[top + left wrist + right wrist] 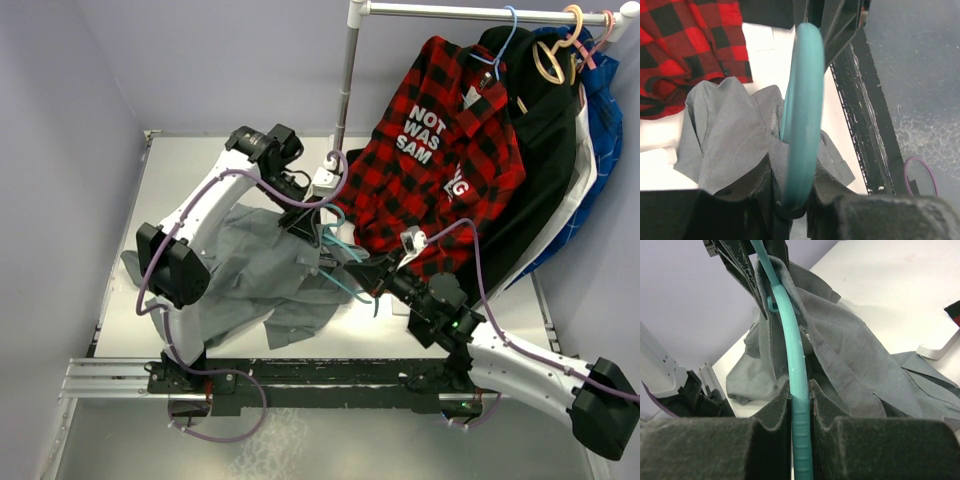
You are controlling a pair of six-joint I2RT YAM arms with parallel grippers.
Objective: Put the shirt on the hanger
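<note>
The grey shirt (255,272) lies crumpled on the table at centre left, one part lifted and draped over the teal hanger (347,268). My left gripper (308,232) comes down from the far side and is shut on the hanger's upper part (802,115) with grey shirt fabric (725,130) pressed beside it. My right gripper (377,274) is shut on the hanger's lower arm (796,385); its pads (822,405) clamp the ridged teal bar. In the right wrist view the shirt (850,350) hangs over the bar just beyond my fingers, and the left gripper's black fingers (747,262) show at the top.
A clothes rail (480,12) on a pole (348,75) stands at the back right, carrying a red-and-black plaid shirt (440,160) and dark and blue garments (545,150) close behind my right gripper. A black mounting rail (300,375) runs along the near edge.
</note>
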